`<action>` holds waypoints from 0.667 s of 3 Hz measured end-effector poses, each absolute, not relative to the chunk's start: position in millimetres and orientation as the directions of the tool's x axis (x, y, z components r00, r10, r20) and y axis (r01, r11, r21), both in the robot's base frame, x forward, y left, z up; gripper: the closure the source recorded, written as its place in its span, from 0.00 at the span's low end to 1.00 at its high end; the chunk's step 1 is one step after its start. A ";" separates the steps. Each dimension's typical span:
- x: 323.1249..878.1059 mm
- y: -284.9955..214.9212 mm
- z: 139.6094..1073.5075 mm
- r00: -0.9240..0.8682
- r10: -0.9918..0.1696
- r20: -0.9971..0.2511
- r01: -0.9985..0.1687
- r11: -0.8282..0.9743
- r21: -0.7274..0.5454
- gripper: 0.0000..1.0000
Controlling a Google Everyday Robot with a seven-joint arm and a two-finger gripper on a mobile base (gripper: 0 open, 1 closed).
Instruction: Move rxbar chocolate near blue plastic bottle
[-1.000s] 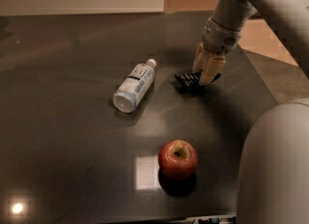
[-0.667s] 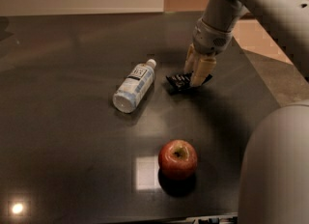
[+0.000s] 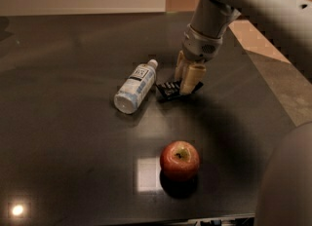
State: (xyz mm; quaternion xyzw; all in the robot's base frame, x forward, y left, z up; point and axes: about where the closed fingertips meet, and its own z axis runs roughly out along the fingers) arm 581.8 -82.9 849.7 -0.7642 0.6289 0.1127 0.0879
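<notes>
The rxbar chocolate (image 3: 170,89) is a small black flat bar with white lettering, low over the dark table just right of the bottle. My gripper (image 3: 187,80) comes down from the upper right and is opening at the bar, its tan fingers (image 3: 190,77) covering the bar's right half. The blue plastic bottle (image 3: 136,85) lies on its side with its white cap pointing to the far right, a short gap left of the bar.
A red apple (image 3: 180,159) stands nearer the front, below the bar. The dark table (image 3: 58,122) ends at a right edge (image 3: 265,88) beside a tan floor. My robot's grey body (image 3: 287,186) fills the lower right corner.
My gripper has carried the rxbar chocolate leftward, closer to the bottle. The bottle and the apple have not moved.
</notes>
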 end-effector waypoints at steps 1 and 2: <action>569.7 -73.2 846.5 0.178 -0.937 -0.299 -0.981 -0.193 0.019 0.59; 564.6 -64.4 844.7 0.183 -0.933 -0.308 -0.980 -0.197 0.015 0.36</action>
